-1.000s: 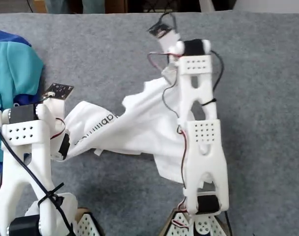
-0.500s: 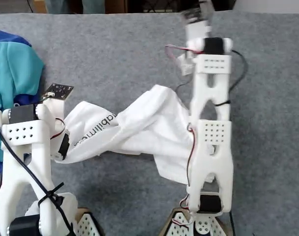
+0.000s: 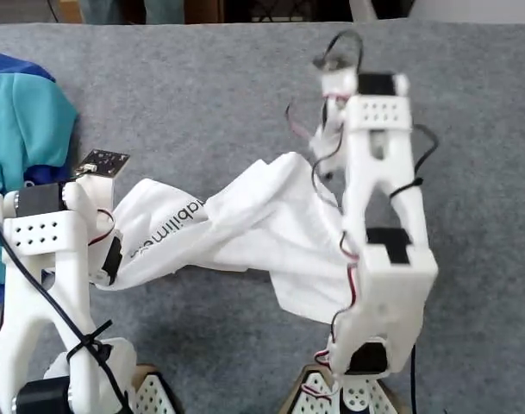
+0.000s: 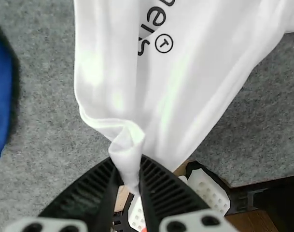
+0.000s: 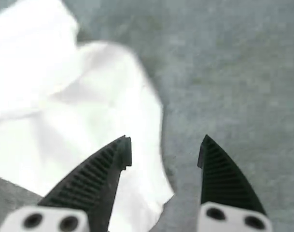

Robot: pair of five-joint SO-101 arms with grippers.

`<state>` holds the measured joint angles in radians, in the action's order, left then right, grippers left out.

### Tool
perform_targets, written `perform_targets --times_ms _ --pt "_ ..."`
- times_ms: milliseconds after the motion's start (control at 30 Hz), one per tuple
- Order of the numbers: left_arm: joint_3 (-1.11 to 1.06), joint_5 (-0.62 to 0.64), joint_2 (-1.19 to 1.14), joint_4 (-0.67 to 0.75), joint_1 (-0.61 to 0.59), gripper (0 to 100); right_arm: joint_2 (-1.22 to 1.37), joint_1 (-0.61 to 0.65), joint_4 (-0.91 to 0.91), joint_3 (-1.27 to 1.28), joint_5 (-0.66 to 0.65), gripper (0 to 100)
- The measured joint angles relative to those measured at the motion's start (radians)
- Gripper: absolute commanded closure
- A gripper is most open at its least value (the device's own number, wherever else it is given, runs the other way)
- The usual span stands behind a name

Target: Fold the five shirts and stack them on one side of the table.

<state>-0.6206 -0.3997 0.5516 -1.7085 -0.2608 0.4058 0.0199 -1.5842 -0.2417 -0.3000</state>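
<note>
Right fingers pulled back, spread over white shirt edge; left fingers pinch it.

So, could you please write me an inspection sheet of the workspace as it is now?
surface: grey fabric-covered table.
job's things: white shirt unfolded, twisted, stretched across the middle; teal shirt and blue shirt heaped at the edge beside the left arm.
clutter: nothing seen.
grippers: left gripper has its fingers shut on the white shirt's bunched edge; right gripper has its fingers open over another edge, holding nothing.
cables: black cable runs down the left arm; loose wires hang beside the right arm.
surroundings: wooden furniture past the far edge, details unclear.
</note>
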Motion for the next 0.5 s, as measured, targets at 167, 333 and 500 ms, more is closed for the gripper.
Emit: perform_targets --times_ms 167,333,500 --pt "0.000 0.000 0.000 0.000 0.000 97 -0.055 0.025 0.222 0.420 -0.003 80.2" --pt "0.000 0.000 0.000 0.000 0.000 97 -0.063 0.014 0.242 0.494 -0.068 96.6" --pt "0.000 0.000 0.000 0.000 0.000 97 -0.060 -0.028 0.114 0.525 -0.130 98.5"
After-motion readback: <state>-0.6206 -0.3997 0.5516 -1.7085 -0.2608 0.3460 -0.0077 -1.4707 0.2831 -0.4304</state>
